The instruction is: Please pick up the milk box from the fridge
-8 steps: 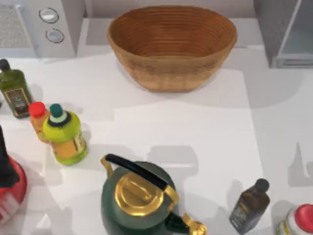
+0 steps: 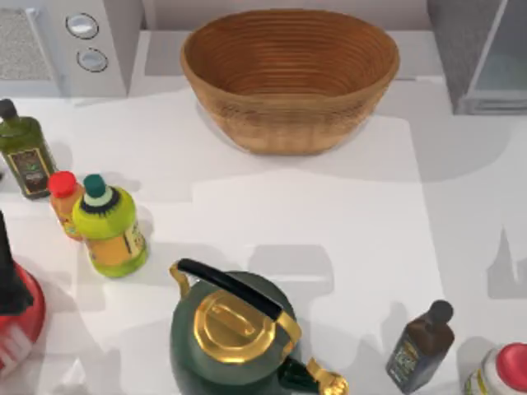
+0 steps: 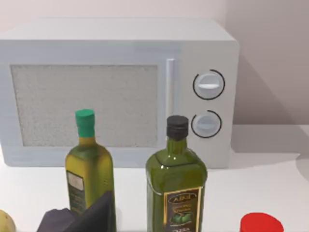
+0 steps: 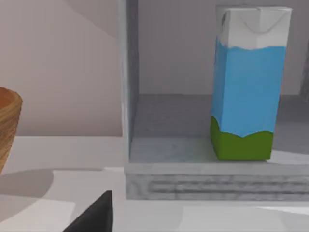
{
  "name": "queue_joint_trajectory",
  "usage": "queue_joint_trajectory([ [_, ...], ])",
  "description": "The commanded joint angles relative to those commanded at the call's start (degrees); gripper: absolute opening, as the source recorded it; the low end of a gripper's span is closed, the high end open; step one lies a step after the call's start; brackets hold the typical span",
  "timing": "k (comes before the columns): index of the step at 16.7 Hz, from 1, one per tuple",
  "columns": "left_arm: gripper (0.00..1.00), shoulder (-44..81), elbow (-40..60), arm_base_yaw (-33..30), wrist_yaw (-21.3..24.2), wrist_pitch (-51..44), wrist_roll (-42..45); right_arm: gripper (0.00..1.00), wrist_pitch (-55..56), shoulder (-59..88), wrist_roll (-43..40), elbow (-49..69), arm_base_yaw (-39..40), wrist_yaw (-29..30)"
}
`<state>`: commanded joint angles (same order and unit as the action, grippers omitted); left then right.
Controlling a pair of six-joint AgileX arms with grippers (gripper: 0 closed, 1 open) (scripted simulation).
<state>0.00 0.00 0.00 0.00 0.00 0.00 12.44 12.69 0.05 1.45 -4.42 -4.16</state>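
Observation:
The milk box [image 4: 248, 92], light blue with a white gabled top and a green base, stands upright inside the open fridge [image 4: 193, 179] in the right wrist view. It is on the fridge floor, just behind the front ledge. One dark finger [image 4: 94, 217] of my right gripper shows low in that view, well short of the fridge. From above, the fridge [image 2: 461, 49] sits at the table's back right corner. A dark finger [image 3: 91, 215] of my left gripper shows in the left wrist view, in front of two green bottles.
A wicker basket [image 2: 290, 78] stands at the back centre and a microwave [image 2: 74, 41] at the back left. A green and gold kettle [image 2: 239, 333] sits at the front. Bottles stand at the left [image 2: 107, 226] and at the front right [image 2: 420, 350].
A shadow at the table's right edge has shifted slightly. Nothing on the table has moved.

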Motion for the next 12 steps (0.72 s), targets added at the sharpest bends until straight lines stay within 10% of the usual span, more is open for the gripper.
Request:
queue_joint_trajectory([
  [12,1.00,0.0,0.0,0.0,0.0,0.0,0.0,1.00,55.6,63.1,0.6,6.3,-18.0,-17.3],
])
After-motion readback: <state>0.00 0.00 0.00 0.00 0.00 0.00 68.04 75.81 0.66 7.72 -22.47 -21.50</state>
